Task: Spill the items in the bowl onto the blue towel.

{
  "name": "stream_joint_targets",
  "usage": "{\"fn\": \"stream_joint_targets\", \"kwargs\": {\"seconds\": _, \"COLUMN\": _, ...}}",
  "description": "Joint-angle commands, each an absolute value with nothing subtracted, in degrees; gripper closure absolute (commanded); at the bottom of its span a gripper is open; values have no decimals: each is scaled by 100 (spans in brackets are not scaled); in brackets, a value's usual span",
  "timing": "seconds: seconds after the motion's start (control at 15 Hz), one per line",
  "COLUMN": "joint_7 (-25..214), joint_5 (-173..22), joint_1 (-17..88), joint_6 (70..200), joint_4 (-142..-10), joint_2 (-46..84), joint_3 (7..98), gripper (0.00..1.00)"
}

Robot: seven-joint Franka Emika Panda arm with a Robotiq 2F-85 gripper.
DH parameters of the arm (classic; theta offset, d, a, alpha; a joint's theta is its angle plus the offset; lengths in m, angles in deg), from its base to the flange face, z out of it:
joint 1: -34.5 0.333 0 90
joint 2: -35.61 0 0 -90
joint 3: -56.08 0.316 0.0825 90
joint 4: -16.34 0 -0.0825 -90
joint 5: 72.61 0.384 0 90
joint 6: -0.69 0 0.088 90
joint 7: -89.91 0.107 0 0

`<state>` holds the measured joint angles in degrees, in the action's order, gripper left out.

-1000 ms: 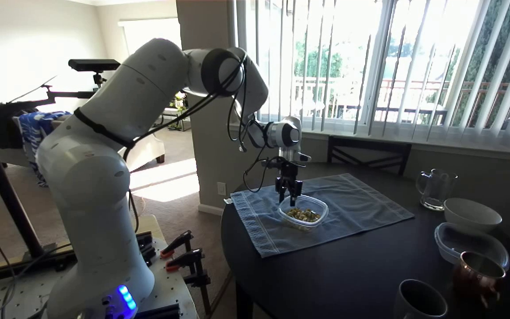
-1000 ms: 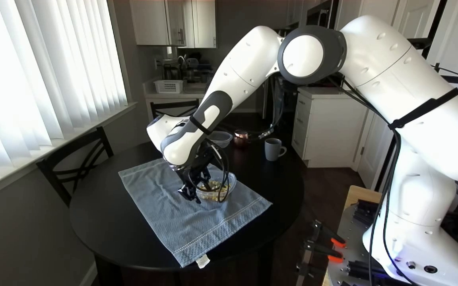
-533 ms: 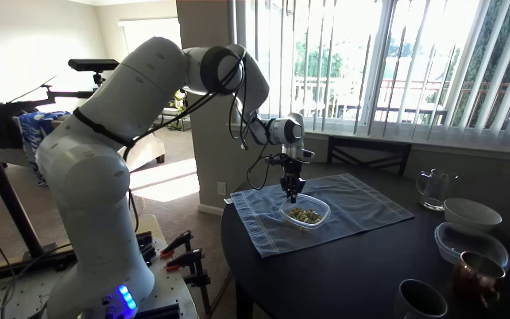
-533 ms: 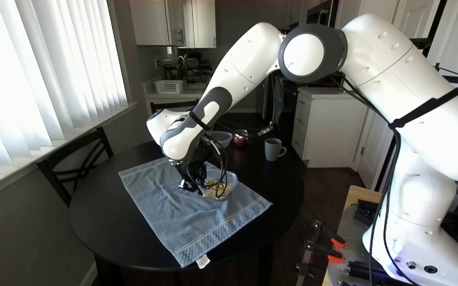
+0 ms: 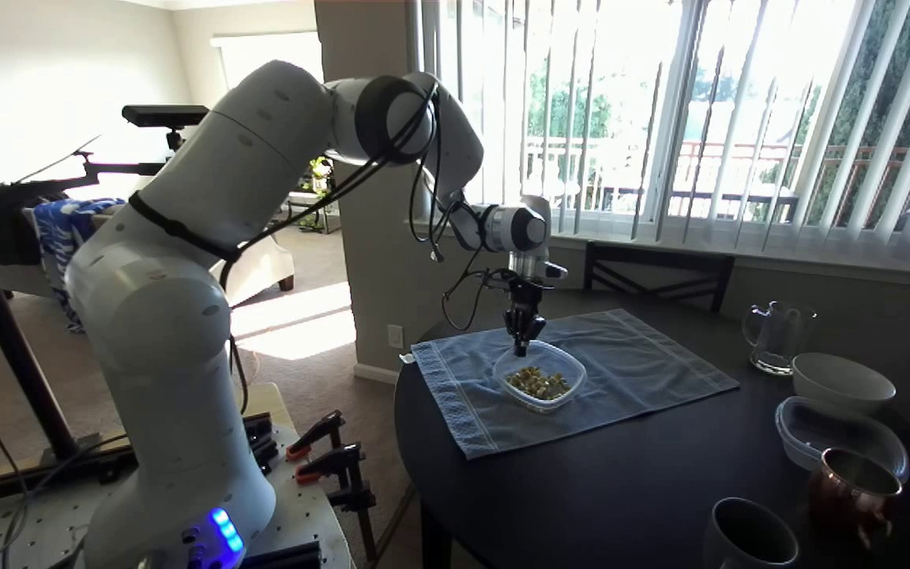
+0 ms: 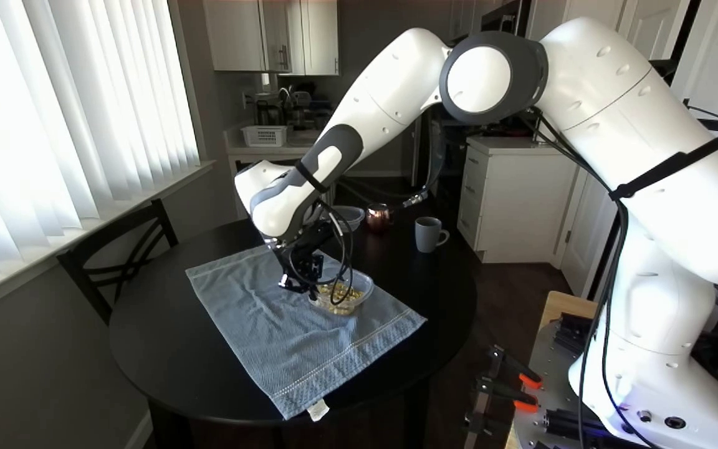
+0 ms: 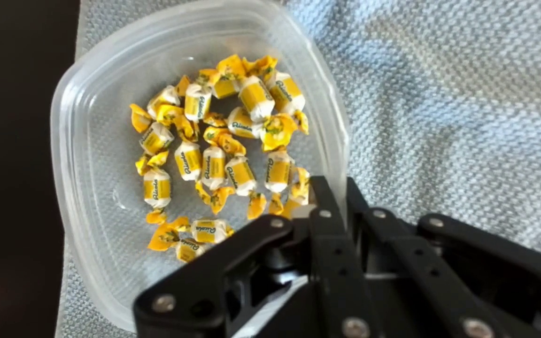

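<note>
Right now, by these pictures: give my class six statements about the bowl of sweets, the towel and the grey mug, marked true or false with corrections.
1. The wrapped sweets are inside the bowl. True.
2. The sweets are wrapped in red and blue. False: in yellow and white.
3. The pincer grips the bowl's side wall. True.
4. The grey mug stands off the blue towel. True.
5. The towel is draped over the bowl. False: it lies spread beneath.
6. The grey mug lies on its side. False: it stands upright.
</note>
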<state>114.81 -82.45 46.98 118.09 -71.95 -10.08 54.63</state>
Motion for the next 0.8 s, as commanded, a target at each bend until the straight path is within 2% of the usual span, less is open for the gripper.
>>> {"fn": "stream_joint_targets", "kwargs": {"seconds": 0.0, "joint_7": 11205, "joint_5": -7410, "joint_1": 4316, "joint_6": 11781, "joint_4": -7639, "joint_2": -21, "joint_3": 5705, "gripper": 96}}
{"fn": "stream_joint_targets", "kwargs": {"seconds": 0.4, "joint_7": 10925, "joint_5": -5911, "joint_1": 3707, "joint_6": 11699, "joint_4": -7612, "joint_2": 1249, "joint_3": 5852, "gripper": 96}}
{"fn": "stream_joint_targets", "kwargs": {"seconds": 0.73, "joint_7": 10293, "joint_5": -4251, "joint_1": 3379, "joint_6": 11857, "joint_4": -7421, "joint_2": 1347, "joint_3": 6141, "gripper": 95}}
